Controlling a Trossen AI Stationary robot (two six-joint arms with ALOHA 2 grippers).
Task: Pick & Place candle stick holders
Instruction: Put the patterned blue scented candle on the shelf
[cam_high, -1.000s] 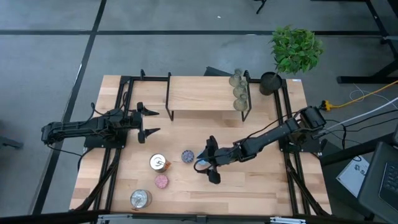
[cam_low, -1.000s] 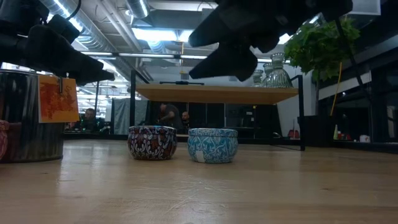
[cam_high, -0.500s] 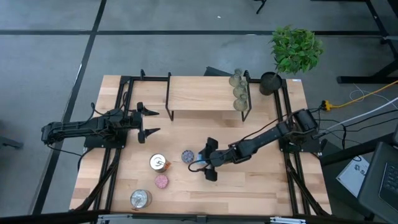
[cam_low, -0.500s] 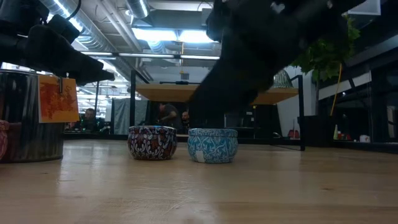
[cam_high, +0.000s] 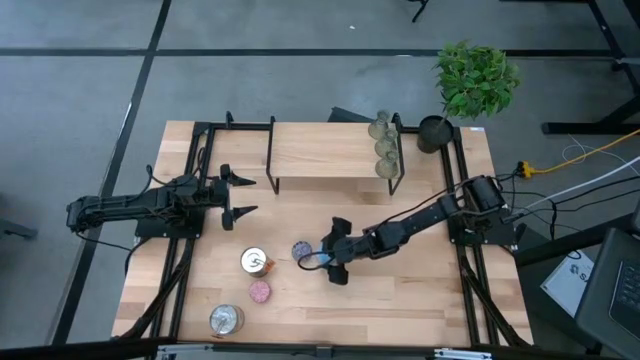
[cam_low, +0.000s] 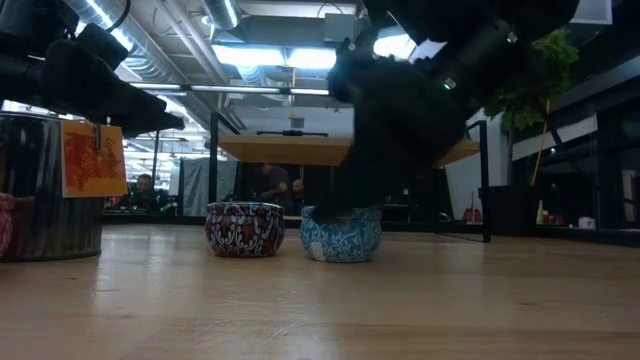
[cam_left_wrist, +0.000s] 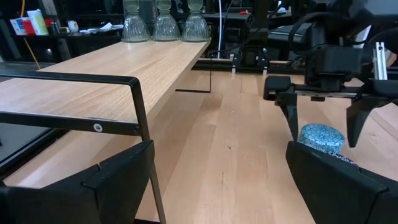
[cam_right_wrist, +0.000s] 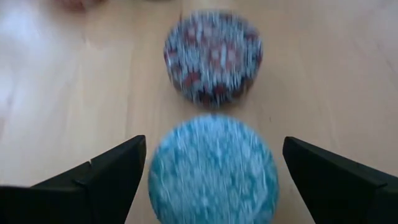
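Since the earlier frame the right arm has dropped from above the table and advanced toward the blue holder (cam_high: 318, 262), while the left arm has not shifted. Taken left to right: the left gripper (cam_high: 240, 195) waits above the table's left side beside the raised wooden shelf (cam_high: 320, 150), fingers spread wide and holding nothing. In front of it stand a large silvery holder (cam_high: 256, 261), the pink holder (cam_high: 259, 291) and a second silvery holder (cam_high: 226, 319) near the front edge. The purple-speckled holder (cam_low: 244, 228) sits just beside the blue one, apart by a narrow gap. The right gripper (cam_right_wrist: 211, 171) is lowered over the blue holder with its fingers wide to either side, not closed on it, evidently positioned to straddle the cup before gripping. Three pale green glass holders (cam_high: 383, 148) stand in a row at the shelf's right end, which suggests that is the placing spot. A potted plant (cam_high: 475, 78) occupies the far right corner.
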